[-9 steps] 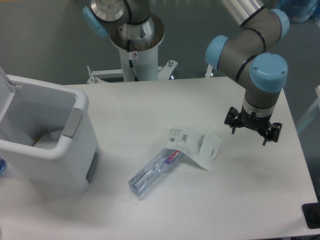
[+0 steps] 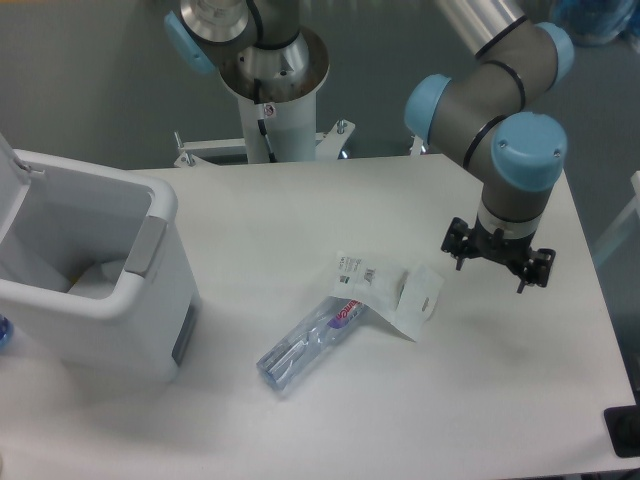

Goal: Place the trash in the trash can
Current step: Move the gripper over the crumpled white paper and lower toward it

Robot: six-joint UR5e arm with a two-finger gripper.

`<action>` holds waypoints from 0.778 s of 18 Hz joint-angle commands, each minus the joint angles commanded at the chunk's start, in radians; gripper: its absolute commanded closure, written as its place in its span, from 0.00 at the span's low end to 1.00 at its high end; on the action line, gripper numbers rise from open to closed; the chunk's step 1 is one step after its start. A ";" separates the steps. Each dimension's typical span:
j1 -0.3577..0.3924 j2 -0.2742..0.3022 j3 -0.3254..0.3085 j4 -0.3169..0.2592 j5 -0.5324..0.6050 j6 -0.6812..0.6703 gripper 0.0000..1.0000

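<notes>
1. Here's the gripper [image 2: 496, 262], right of centre in the frame, hanging off the arm's blue-capped wrist [image 2: 523, 152] above the table [image 2: 480, 400]. Its two dark fingers stand spread apart with nothing between them.

2. The key relation: the wrapper [image 2: 392, 291] lies to the left of the jaws and a touch lower in the frame. Its nearest corner, the curled white flap on its right end, is near the gripper but clearly apart from it.

3. The wrapper is flat and crinkled, its long axis running from upper left to lower right across the middle of the frame, printed end toward the upper left.

4. The bottle [image 2: 305, 345] sits further off, left of and below the wrapper. Its upper end is tucked just under the wrapper's lower edge, so the two overlap there.

5. The bottle's long axis runs lower left to upper right, with the purple-red label toward the upper-right end. Which end carries the cap I can't make out.

6. The trash can [image 2: 150, 290] stands at the far left of the frame, lid [image 2: 8, 200] tipped back, mouth open, well apart from both items.

7. My read: the wrapper is the nearer pick, calling for a short shift left and down before closing.
</notes>
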 joint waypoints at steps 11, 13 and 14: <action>-0.063 -0.029 -0.060 0.003 -0.051 -0.018 0.00; -0.086 -0.022 -0.095 0.000 -0.049 -0.018 0.00; -0.097 -0.017 -0.115 0.000 -0.051 -0.018 0.00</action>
